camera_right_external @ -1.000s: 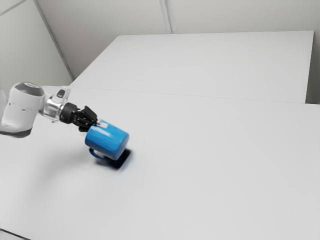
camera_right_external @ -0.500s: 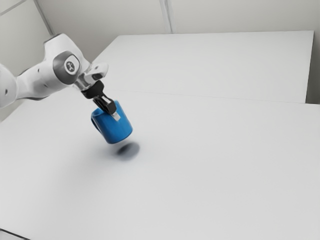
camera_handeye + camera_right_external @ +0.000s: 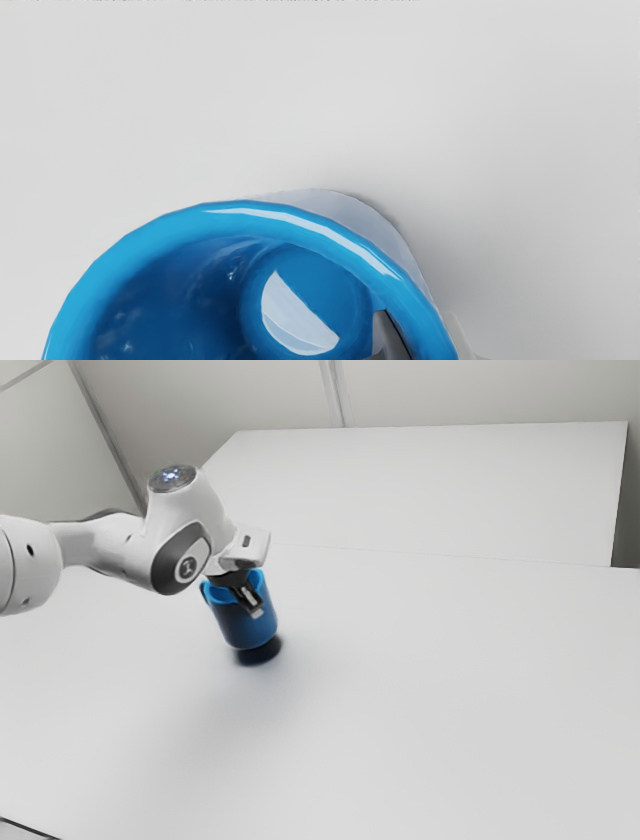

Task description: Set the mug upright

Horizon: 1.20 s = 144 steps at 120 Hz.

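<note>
Hand [image 3: 252, 606] clamped on the mug [image 3: 238, 624] at its wall; mug hangs below it, mouth toward the hand, long axis near vertical but leaning a bit, base at or just above the counter [image 3: 400, 690], so probably level, then seat.

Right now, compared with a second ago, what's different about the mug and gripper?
The mug has swung from tipped on its side to nearly upright, slightly tilted, and shifted a little toward the exterior view's right. Its handle went from underneath to the exterior view's left. The gripper swung from beside the mug to above it, still gripping its wall. The table is unchanged.
</note>
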{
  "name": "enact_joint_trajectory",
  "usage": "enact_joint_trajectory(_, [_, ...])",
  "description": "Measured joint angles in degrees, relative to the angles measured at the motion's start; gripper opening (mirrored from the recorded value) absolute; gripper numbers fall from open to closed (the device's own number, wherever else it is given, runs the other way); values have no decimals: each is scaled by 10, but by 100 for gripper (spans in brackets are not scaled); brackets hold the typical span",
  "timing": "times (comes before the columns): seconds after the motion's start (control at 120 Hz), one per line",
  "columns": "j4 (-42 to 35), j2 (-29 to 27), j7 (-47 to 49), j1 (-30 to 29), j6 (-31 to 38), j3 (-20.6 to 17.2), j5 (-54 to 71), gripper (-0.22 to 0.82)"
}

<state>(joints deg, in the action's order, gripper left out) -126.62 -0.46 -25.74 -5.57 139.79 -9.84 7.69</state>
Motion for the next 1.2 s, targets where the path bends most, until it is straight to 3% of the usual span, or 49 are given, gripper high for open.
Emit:
enact_joint_trajectory(0.192, [-47, -19, 56, 17, 31, -2, 32, -17])
enact_joint_trajectory(0.475, [-84, -20, 117, -39, 70, -2, 39, -17])
enact_joint_trajectory(0.8, [-97, -19, 160, -18, 95, -3, 37, -17])
enact_joint_trajectory(1.1, [-99, -19, 168, -25, 98, 0, 28, 12])
enact_joint_trajectory(1.2, [-98, -19, 168, -25, 98, 0, 27, 27])
